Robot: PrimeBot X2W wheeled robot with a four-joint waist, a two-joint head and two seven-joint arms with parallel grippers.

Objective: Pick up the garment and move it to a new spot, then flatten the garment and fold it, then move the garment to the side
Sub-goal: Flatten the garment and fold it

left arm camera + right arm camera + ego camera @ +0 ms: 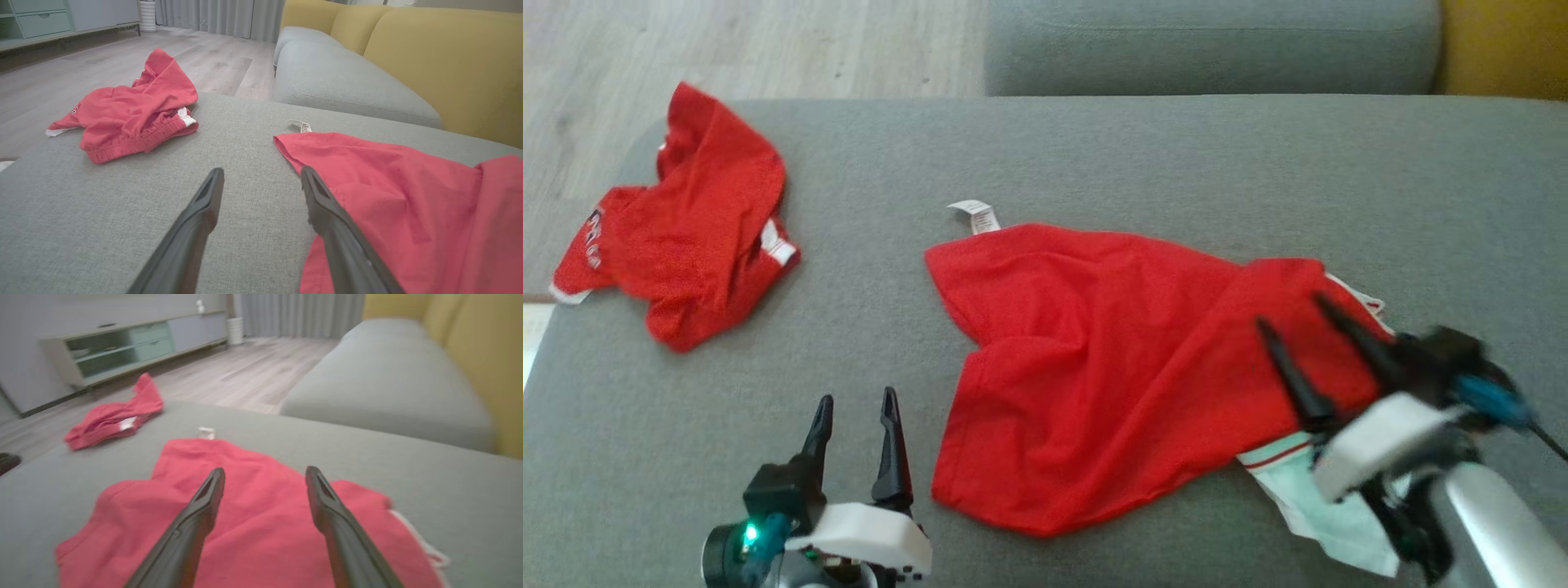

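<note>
A red garment [1111, 367] lies spread and wrinkled across the middle of the grey cushion [1094, 155], with a white label [974, 216] at its far corner and a pale waistband [1307, 490] at its near right. My right gripper [1292, 312] hovers open over the garment's right end, fingers apart with nothing between them; in the right wrist view the red garment [253, 522] lies below the right gripper [265, 473]. My left gripper [858, 400] stands open just left of the garment's near edge; the left wrist view has the left gripper [261, 173] beside the cloth [408, 212].
A second red garment [686, 237] lies crumpled at the cushion's far left corner, partly over the edge. Wooden floor [727, 49] lies beyond. Another grey cushion [1209, 45] and a yellow backrest [1503, 49] stand at the back right.
</note>
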